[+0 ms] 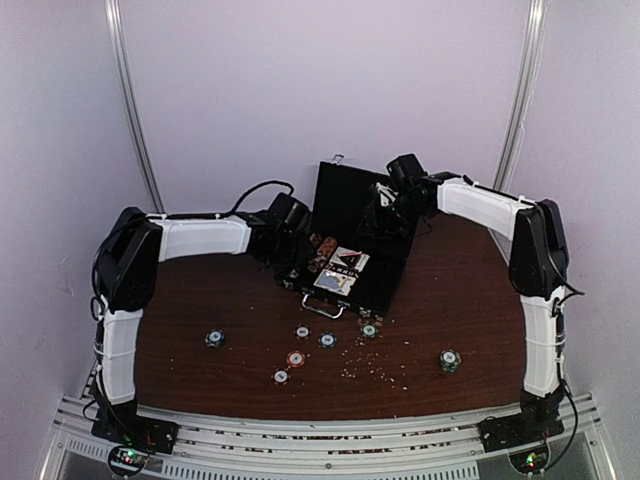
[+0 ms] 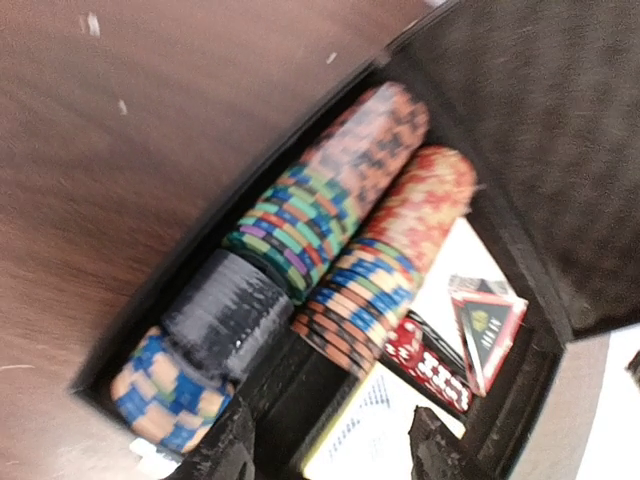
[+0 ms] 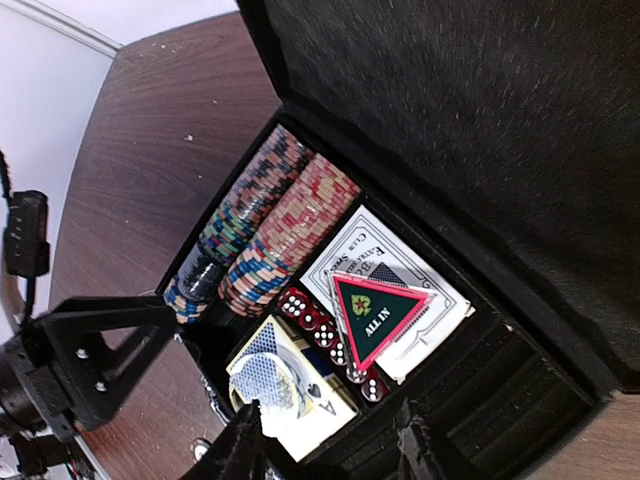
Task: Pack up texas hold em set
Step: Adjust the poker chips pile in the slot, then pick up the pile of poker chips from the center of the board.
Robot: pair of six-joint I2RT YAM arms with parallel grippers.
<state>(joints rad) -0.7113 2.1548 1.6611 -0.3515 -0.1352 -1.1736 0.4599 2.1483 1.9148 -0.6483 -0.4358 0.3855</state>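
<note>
the left gripper point(image 2: 330, 455) is held partly open, with nothing between its black fingers point(image 2: 225, 448). it is placed just over the near end of the chip rows, inside the left rim of the black rectangular briefcase-style case point(image 1: 385, 282). two rows of striped poker chips point(image 2: 345, 200) are laid on edge along that rim, touching each other. the right gripper point(image 3: 330, 450) is also opened partly and nothing is held by it; it is hung above the white card deck point(image 3: 285, 385) at the front edge of the tray. small red dice point(image 3: 335, 340) are lined between the deck and a red-bordered triangular card point(image 3: 380, 310) marked "all in". dark unfilled grooves point(image 3: 500, 400) are seen at the right side of the tray. the lid point(image 1: 340, 190) is stood upright behind. on the brown wooden table point(image 1: 200, 300), seven loose chips point(image 1: 296, 358) are scattered before the case, apart from each other.
</note>
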